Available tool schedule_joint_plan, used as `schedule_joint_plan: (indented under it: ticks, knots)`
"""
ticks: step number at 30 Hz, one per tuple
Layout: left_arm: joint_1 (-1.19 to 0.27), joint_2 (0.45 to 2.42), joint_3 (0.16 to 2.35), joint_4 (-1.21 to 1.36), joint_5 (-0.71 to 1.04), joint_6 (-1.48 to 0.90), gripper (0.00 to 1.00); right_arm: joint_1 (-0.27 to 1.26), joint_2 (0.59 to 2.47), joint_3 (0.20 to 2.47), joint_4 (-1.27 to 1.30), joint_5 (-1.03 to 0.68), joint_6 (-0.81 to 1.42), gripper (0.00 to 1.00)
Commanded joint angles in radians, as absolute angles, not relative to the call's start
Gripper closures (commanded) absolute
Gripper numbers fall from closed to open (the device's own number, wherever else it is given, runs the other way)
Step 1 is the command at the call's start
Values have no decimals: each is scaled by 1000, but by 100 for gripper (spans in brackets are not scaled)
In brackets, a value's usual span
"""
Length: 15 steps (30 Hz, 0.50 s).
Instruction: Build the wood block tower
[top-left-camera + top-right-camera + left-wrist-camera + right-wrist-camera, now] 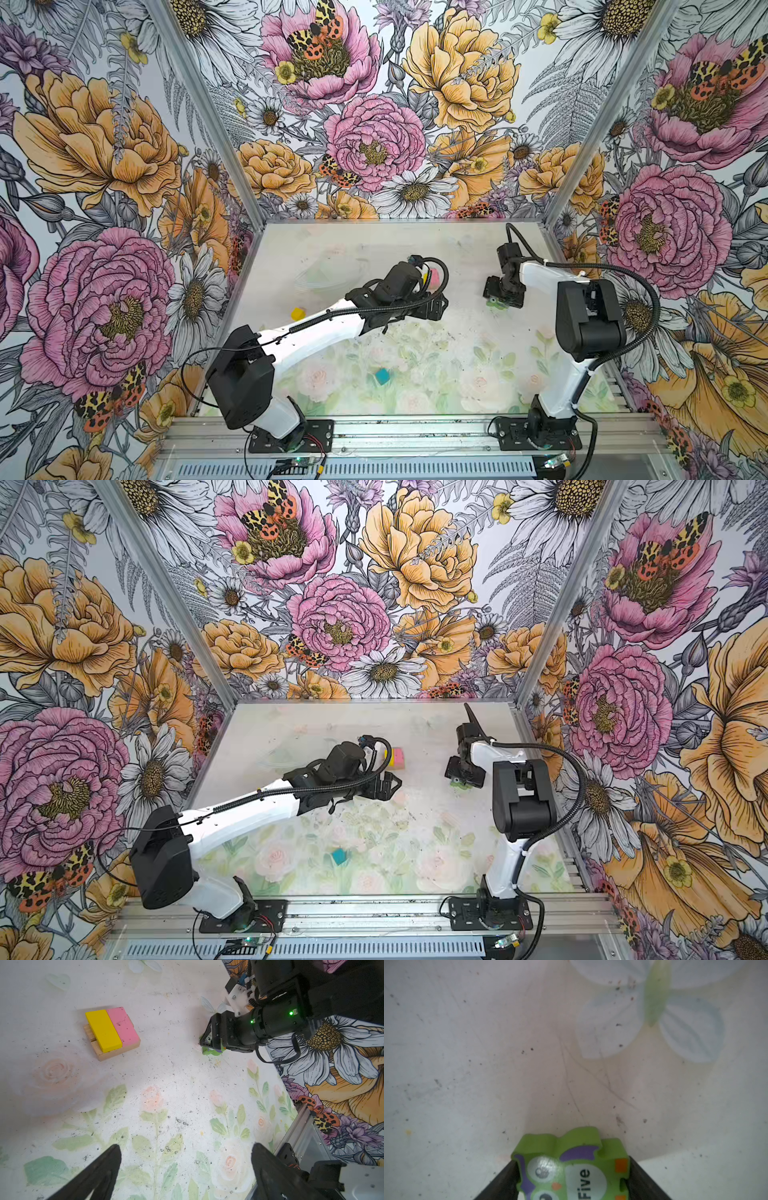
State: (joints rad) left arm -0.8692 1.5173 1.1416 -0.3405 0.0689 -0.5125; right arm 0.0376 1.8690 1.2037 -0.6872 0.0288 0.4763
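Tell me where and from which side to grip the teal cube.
Come from straight above the teal cube and close on two opposite side faces, wrist squared to them. It sits flat and alone on the table, nothing touching it, so every side looks free. The open left gripper seems available; the right gripper clasps the green figure.

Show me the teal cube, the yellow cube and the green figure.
teal cube (381, 376): in a top view, its middle.
yellow cube (298, 313): in a top view, its middle.
green figure (571, 1167): right wrist view, its printed face.
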Motion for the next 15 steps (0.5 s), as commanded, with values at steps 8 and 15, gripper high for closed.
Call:
schedule_joint_plan:
  ticks: [8, 15]
  knots:
    - [-851, 1445, 1097, -313, 82, -492, 1, 32, 1882, 1223, -689, -5, 466, 45]
    - [-840, 1389, 1062, -317, 59, -497, 1, 35, 1841, 1225, -702, -25, 465, 47]
